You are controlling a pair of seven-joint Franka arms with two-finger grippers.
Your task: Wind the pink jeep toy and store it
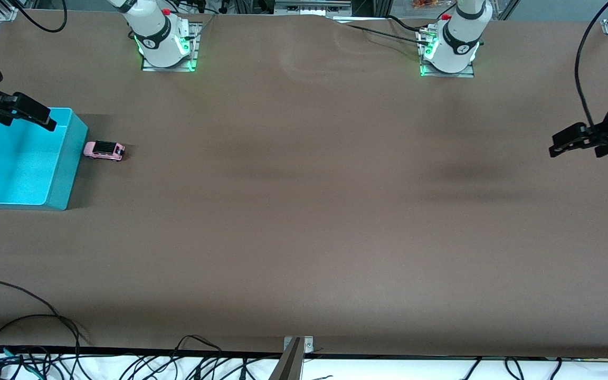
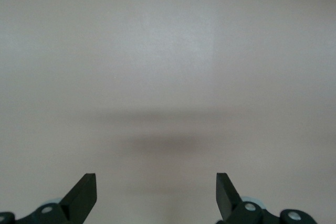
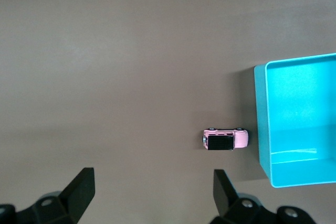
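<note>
- The right gripper [image 1: 45, 120] is hanging high over bare table, with the turquoise bin [image 1: 66, 174] off to one side of it, with its jaws standing wide apart and nothing between them.
- In the right wrist view the right gripper's [image 3: 152, 192] two dark fingers [image 3: 81, 187] are showing bare brown table [image 3: 105, 77] in the gap, so they are gripping nothing.
- The pink jeep toy [image 1: 104, 150] is sitting on the table below the right gripper and off to the side of it toward the bin, just outside the bin's wall with a small gap between them.
- In the right wrist view the pink jeep toy [image 3: 224, 139] is lying just beside the bin's [image 3: 261, 129] outer wall, upright on its wheels, black roof up, its length pointing at the wall.
- The bin is holding nothing that can be seen in its visible part.
- The left gripper [image 1: 554, 148] is moving in the air over the left arm's end of the table [image 1: 304, 221], well apart from the jeep and the bin.
- In the left wrist view the left gripper [image 2: 156, 195] is spreading its fingers [image 2: 84, 192] wide, holding nothing, with only bare table [image 2: 168, 51] under it.
</note>
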